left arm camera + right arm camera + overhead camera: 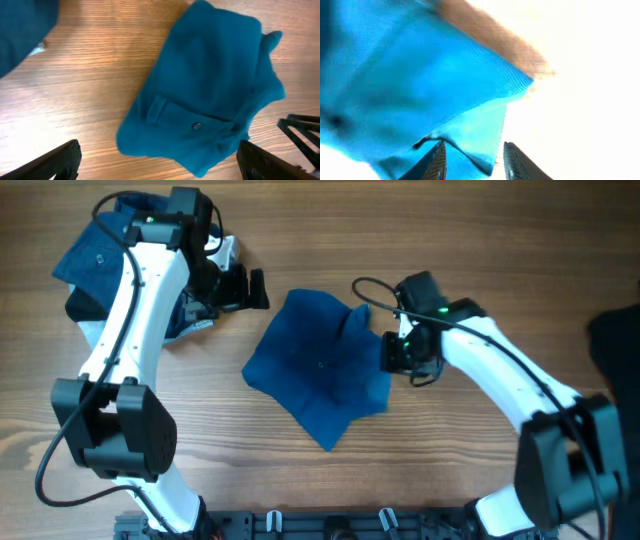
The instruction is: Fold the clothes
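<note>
The blue garment (318,370) lies crumpled in the middle of the wooden table (470,240), bunched into a rough, uneven shape with one pointed corner reaching toward the near edge. Its cloth is plain blue. The left wrist view shows a small dark button (196,126) near one hem and a short stitched tab (158,107) just left of it. The right side of the garment is rumpled into folds.

The right gripper (392,352) sits at the garment's right edge. In its own camera the two dark fingers (436,162) stand close together with a fold of blue cloth below them, not gripping that edge, and the cloth rises toward the lens.

The left gripper (255,290) hangs just beyond the garment's far left corner, not touching it. Its jaws are spread wide, and the garment lies on the table ahead of them.

A pile of clothes (95,250) lies at the far left of the table, under the left arm.
</note>
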Available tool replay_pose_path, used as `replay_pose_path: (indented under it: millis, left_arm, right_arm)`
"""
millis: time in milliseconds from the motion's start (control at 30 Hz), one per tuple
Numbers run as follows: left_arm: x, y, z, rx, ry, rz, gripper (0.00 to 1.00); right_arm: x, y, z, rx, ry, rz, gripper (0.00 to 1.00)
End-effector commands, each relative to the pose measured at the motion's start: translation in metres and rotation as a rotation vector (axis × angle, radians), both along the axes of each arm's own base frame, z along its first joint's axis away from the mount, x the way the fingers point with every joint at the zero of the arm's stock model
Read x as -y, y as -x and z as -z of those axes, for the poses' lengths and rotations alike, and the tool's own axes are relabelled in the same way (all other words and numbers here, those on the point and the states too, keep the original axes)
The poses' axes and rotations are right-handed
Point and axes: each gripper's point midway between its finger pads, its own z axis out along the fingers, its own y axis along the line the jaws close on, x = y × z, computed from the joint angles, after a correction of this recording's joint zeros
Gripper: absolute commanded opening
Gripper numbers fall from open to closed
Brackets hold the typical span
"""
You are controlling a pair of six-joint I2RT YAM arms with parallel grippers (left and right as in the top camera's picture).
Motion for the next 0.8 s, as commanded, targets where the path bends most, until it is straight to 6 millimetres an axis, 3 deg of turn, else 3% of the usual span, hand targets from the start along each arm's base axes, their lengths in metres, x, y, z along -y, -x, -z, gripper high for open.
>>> replay_pose_path:
  millis: [0,100,300,433,567,633,667,700,767]
  left_arm:
    - [0.02,0.008,0.014,-0.036,0.114,0.026,1.0]
    - [0.037,0.015,0.041,-0.01,0.192,0.133,1.0]
    - [0.042,0.016,0.099,0.087,0.204,0.236,1.0]
    - [0.08,0.045,0.105,0.073,0.479,0.408,1.0]
    - [0.111,0.063,0.111,0.059,0.649,0.514,0.98]
    - [0.12,0.066,0.118,0.052,0.654,0.541,0.65]
    - [0.124,0.067,0.118,0.06,0.662,0.552,0.25]
    - [0.127,0.065,0.115,0.066,0.676,0.548,0.04]
    - [0.132,0.054,0.093,0.093,0.744,0.516,0.04]
  right_arm:
    - [-0.017,-0.005,-0.033,0.131,-0.094,-0.158,0.42]
    - [-0.02,-0.014,-0.039,0.176,-0.106,-0.158,0.45]
    - [-0.022,-0.019,-0.041,0.201,-0.113,-0.16,0.45]
    - [-0.022,-0.019,-0.041,0.195,-0.115,-0.143,0.45]
    - [-0.022,-0.019,-0.041,0.194,-0.115,-0.143,0.45]
    - [-0.022,-0.018,-0.04,0.191,-0.114,-0.143,0.45]
    - [-0.021,-0.017,-0.04,0.187,-0.113,-0.143,0.45]
    - [-0.021,-0.017,-0.04,0.184,-0.112,-0.142,0.45]
    - [-0.02,-0.015,-0.039,0.178,-0.11,-0.143,0.45]
